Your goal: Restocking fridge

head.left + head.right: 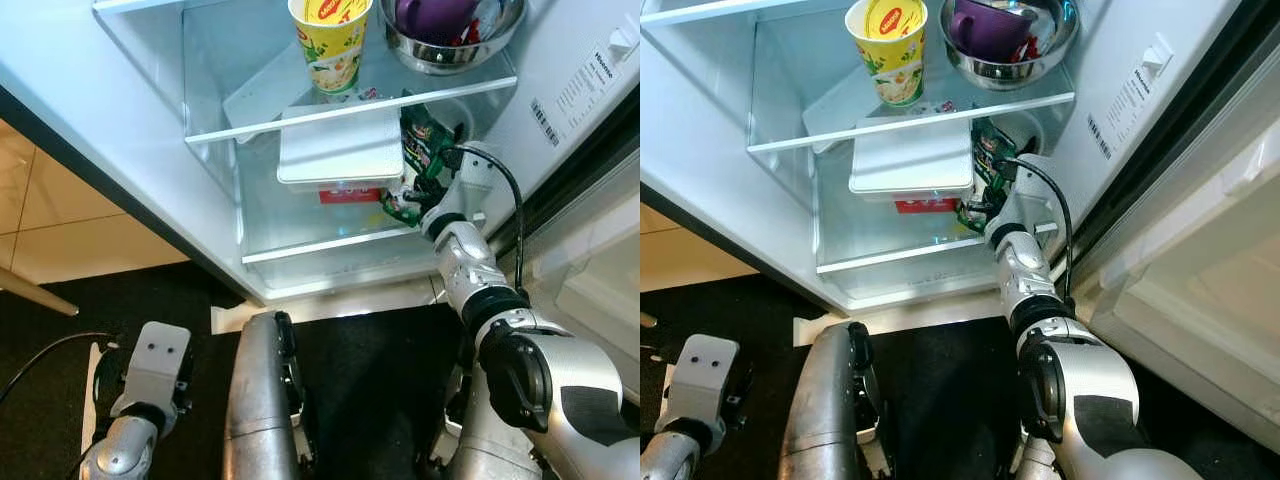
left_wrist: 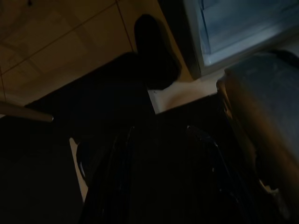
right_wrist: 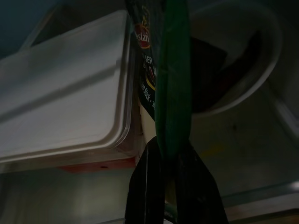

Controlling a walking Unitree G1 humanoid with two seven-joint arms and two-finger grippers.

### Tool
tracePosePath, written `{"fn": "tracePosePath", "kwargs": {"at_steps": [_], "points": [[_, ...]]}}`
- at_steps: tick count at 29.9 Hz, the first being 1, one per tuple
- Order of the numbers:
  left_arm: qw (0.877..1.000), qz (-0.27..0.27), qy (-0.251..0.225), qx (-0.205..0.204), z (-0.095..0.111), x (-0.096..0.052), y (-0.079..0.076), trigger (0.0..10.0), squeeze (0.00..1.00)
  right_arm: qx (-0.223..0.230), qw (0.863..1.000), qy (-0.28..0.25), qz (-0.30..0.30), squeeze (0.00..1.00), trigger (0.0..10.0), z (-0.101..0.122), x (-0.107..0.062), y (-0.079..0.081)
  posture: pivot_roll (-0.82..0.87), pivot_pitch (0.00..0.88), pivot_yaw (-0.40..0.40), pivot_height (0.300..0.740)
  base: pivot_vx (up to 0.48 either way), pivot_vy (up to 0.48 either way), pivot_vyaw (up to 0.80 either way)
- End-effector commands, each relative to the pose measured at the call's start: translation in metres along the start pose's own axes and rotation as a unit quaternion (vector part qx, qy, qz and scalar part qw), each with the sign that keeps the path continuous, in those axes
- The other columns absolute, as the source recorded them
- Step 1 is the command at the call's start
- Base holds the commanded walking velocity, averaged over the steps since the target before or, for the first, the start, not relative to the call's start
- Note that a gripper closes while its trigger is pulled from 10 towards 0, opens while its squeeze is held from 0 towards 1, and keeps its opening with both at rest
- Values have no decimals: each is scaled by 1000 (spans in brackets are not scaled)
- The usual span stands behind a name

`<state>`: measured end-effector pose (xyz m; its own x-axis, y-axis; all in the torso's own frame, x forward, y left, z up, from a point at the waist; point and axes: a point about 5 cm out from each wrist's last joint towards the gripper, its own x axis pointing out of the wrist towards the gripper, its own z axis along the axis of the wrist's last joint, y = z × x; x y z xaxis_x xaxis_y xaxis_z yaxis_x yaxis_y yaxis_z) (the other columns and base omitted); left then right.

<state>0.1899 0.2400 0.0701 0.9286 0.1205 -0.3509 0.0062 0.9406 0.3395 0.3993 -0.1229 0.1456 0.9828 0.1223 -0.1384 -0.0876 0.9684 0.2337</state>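
My right end effector point(image 3: 174, 151) is pinched shut on a dark green flat snack packet point(image 3: 170, 79), inside the fridge's lower glass shelf point(image 1: 300, 245). Packet runs lengthwise straight ahead of the fingers, white lidded plastic box point(image 1: 340, 150) just beside it. Left end effector point(image 2: 159, 182) hangs idle, far off.
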Motion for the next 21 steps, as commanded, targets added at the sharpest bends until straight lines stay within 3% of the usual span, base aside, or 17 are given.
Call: {"fn": "tracePosePath", "kwargs": {"at_steps": [1,3,4,6,7,10,11,15,21], "points": [[999,-1,32,-3,-15,-2,-5,10000,0,-29,1000,9,-6,0,0,-7,-2,0,337,411,48,428,0,0,0],[1000,-1,30,-5,-14,1,-7,10000,0,-48,999,2,-21,0,0,-4,-1,-4,328,402,44,428,0,0,0],[1000,-1,28,-7,-14,3,-8,10000,0,-49,998,-11,-31,0,4471,3,-1,-7,317,396,41,428,0,0,0],[1000,-1,28,-8,-14,5,-8,10000,0,-48,998,-21,-38,0,4471,7,0,-10,313,394,40,428,0,0,0],[1000,-1,27,-9,-14,7,-9,10000,0,-49,997,-34,-41,0,10000,13,0,-12,297,386,36,428,0,0,0],[1000,-4,26,-12,-13,11,-12,10000,0,-41,996,-63,-38,0,10000,26,1,-13,276,374,34,428,0,0,0],[1000,-10,22,-15,-12,16,-17,10000,0,-23,995,-97,-28,0,10000,45,2,-15,251,357,29,428,0,0,0],[1000,-14,17,-17,-10,21,-21,10000,0,4,993,-116,-21,0,10000,60,3,-17,251,350,27,428,0,0,0],[1000,-4,12,-15,-8,20,-15,10000,0,4,994,-102,-26,0,10000,58,6,-7,306,362,25,428,0,0,0]]}}
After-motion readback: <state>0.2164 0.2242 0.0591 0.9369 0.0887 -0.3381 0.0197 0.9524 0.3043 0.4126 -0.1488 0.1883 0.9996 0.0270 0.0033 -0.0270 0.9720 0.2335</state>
